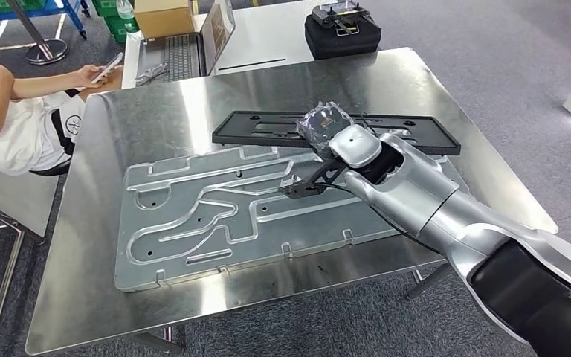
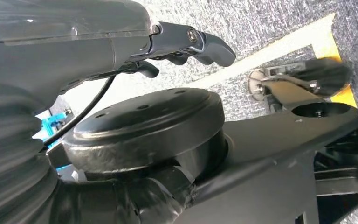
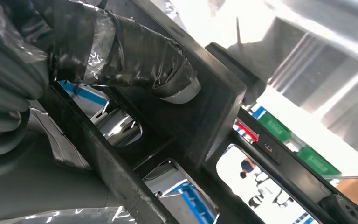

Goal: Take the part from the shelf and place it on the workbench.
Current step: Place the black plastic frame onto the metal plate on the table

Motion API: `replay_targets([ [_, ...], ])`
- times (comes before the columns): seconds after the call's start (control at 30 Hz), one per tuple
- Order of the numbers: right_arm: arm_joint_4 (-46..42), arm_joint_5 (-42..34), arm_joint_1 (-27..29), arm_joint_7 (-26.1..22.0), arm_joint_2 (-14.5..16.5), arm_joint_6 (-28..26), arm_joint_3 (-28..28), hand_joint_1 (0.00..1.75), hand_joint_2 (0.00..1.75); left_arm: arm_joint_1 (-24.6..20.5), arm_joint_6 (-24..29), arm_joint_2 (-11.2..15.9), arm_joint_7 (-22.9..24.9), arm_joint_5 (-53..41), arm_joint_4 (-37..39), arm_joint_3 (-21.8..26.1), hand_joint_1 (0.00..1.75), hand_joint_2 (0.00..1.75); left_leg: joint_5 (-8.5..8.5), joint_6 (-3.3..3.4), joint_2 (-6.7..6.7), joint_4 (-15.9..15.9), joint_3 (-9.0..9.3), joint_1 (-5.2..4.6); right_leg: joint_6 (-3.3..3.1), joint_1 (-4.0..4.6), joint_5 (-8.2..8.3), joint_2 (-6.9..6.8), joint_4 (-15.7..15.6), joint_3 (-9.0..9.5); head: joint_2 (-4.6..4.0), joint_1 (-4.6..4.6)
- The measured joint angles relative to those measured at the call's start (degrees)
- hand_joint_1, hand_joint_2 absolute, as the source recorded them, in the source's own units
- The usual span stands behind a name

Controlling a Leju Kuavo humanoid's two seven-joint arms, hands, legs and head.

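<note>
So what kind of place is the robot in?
Probably a workshop or robot test lab. There's a shiny metal workbench with a big machined metal plate on it, the right hand holds a long black part, and a laptop sits behind.

Workshop, steel workbench (image 1: 82, 245), machined plate (image 1: 193, 223)

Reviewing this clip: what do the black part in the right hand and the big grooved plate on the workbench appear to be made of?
Black part: probably moulded plastic; matte, dull, with cut-out slots, held by the right hand.
Grooved plate: likely machined aluminium; pale brushed sheen, milled channels, soft reflections.
Workbench: apparently stainless steel sheet, strongly reflective.
</note>
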Motion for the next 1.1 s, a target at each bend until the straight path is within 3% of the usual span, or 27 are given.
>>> replay_targets([
  [0.1, 0.0, -0.3, 0.3, 0.0, -0.6, -0.2, -0.1, 1.75, 1.75, 0.0, 0.1, 0.0, 0.2, 0.2, 0.0, 0.0, 0.00, 1.75, -0.57, 1.06, -0.10, -2.7, 0.90, -0.17, 0.78, 0.21, 0.22, 0.11, -0.1, -0.64, 0.01, 0.01],
  [0.17, 0.0, -0.3, 0.7, 0.0, -1.4, -0.4, -0.5, 1.75, 1.75, 0.0, 0.2, 0.0, 0.1, 0.3, 0.0, 0.0, 0.00, 1.75, -0.49, 1.80, -0.13, -3.5, 1.17, 0.10, 1.28, 0.18, -0.46, -0.08, 0.8, -1.14, 0.00, 0.05],
  [0.23, 0.0, -0.6, 1.0, 0.1, -2.1, -0.7, -1.2, 1.75, 1.75, 0.0, 0.2, -0.1, 0.0, 0.3, 0.0, 0.0, 0.00, 1.75, -0.34, 2.51, -0.09, -4.0, 1.52, 0.23, 1.59, 0.09, -3.10, -0.16, 5.6, -3.42, -0.01, 0.09],
  [0.3, -0.1, -1.0, 1.7, 0.1, -2.9, -1.0, -2.0, 1.75, 1.75, 0.1, 0.2, -0.1, -0.1, 0.4, 0.0, 0.0, 0.00, 1.75, -0.48, 2.90, -0.10, -4.0, 1.65, 0.14, 1.84, 0.05, -5.90, -0.17, 13.0, -7.16, -0.01, 0.10],
  [0.33, -0.2, -1.2, 2.2, 0.1, -3.4, -1.1, -2.2, 1.75, 1.75, 0.1, 0.2, -0.1, -0.1, 0.4, 0.0, 0.0, 0.00, 1.75, -0.59, 2.99, -0.16, -3.9, 1.74, 0.12, 1.94, 0.03, -6.17, -0.17, 15.3, -8.49, -0.01, 0.10],
  [0.37, -0.2, -1.3, 2.8, 0.1, -4.0, -1.1, -2.5, 1.75, 1.75, 0.1, 0.2, -0.1, -0.1, 0.4, 0.0, 0.0, 0.00, 1.75, -0.74, 3.03, -0.26, -3.8, 1.86, 0.11, 1.98, 0.00, -5.39, -0.18, 15.6, -8.96, -0.01, 0.10],
  [0.43, -0.6, -1.5, 3.6, 0.1, -5.1, -1.2, -3.0, 1.75, 1.75, 0.1, 0.3, -0.2, -0.1, 0.5, 0.0, 0.0, 0.00, 1.75, -1.28, 2.91, -0.44, -3.4, 2.21, 0.10, 1.80, -0.02, -1.21, -0.20, 10.2, -6.91, -0.01, 0.10],
  [0.5, -1.2, -1.8, 4.1, 0.1, -6.0, -1.3, -3.8, 1.75, 1.75, 0.1, 0.5, -0.2, -0.1, 0.7, 0.0, 0.0, 0.00, 1.75, -1.96, 2.52, -0.44, -2.8, 2.27, -0.09, 1.47, 0.22, 1.44, -0.20, 3.5, -3.86, 0.00, 0.11],
  [0.6, -2.0, -2.1, 4.7, 0.1, -6.9, -1.3, -4.6, 1.75, 1.75, 0.1, 0.8, -0.2, 0.0, 1.0, 0.0, -0.1, 0.00, 1.75, -2.33, 1.85, -0.36, -2.5, 2.07, -0.34, 1.08, 0.47, 1.11, -0.17, 0.9, -2.69, 0.01, 0.10],
  [0.7, -2.7, -2.2, 5.1, 0.1, -7.6, -1.1, -5.1, 1.75, 1.75, 0.1, 1.0, -0.1, -0.1, 1.0, 0.0, -0.1, 0.00, 1.75, -3.98, 1.08, -0.25, -0.5, 1.40, -0.33, 0.38, -0.07, 1.05, -0.23, 0.4, -2.18, 0.02, 0.09],
  [0.8, -3.1, -2.2, 5.2, 0.2, -7.7, -1.0, -5.5, 0.44, 0.44, -0.2, 1.1, -0.1, -0.1, 0.9, 0.0, -0.1, 0.00, 1.75, -8.52, 0.41, -0.19, 9.5, -3.10, -0.17, -0.22, -0.16, 0.83, -0.26, 0.3, -1.76, 0.00, 0.07],
  [0.83, -3.2, -2.2, 5.2, 0.2, -7.7, -1.0, -5.5, 0.00, 0.00, -0.3, 1.1, 0.0, -0.1, 0.9, 0.0, -0.1, 0.00, 1.75, -9.30, 0.29, -0.18, 12.5, -4.53, -0.15, -0.26, -0.14, 0.73, -0.25, 0.3, -1.65, 0.00, 0.07],
  [0.87, -3.3, -2.2, 5.3, 0.2, -7.7, -0.9, -5.6, 0.00, 0.00, -0.5, 1.1, 0.0, -0.1, 0.7, 0.0, -0.1, 0.00, 1.75, -9.00, 0.26, -0.17, 13.5, -5.15, -0.14, -0.26, -0.13, 0.62, -0.24, 0.4, -1.52, 0.00, 0.07],
  [0.9, -3.4, -2.1, 5.4, 0.2, -7.7, -0.9, -5.6, 0.00, 0.00, -0.5, 1.1, 0.0, -0.1, 0.5, 0.0, -0.1, 0.00, 1.75, -7.60, 0.31, -0.15, 12.4, -4.72, -0.13, -0.23, -0.13, 0.51, -0.21, 0.4, -1.35, 0.00, 0.07],
  [1.0, -4.0, -2.1, 5.3, 0.4, -7.8, -0.7, -5.8, 0.00, 0.00, -0.2, 1.5, 0.0, -0.1, 0.1, 0.0, -0.2, 0.00, 1.75, -1.75, 0.89, -0.11, 2.0, -0.15, -0.20, 0.11, -0.04, 0.09, -0.11, 0.5, -0.82, -0.01, 0.08],
  [1.03, -4.2, -2.1, 5.3, 0.4, -8.0, -0.7, -5.8, 0.00, 0.00, 0.0, 1.6, 0.0, -0.1, 0.1, 0.0, -0.2, 0.00, 1.75, -1.15, 1.16, -0.14, -0.6, 0.98, -0.31, 0.34, 0.05, 0.09, -0.09, 0.6, -0.87, -0.01, 0.08],
  [1.1, -4.6, -2.1, 5.3, 0.4, -8.4, -0.5, -6.0, 0.00, 0.00, 0.1, 1.8, 0.0, -0.1, 0.3, 0.0, -0.2, 0.00, 1.75, -1.49, 1.55, -0.24, -2.2, 1.54, -0.52, 0.83, 0.16, 0.31, -0.15, 0.5, -1.16, 0.00, 0.08],
])
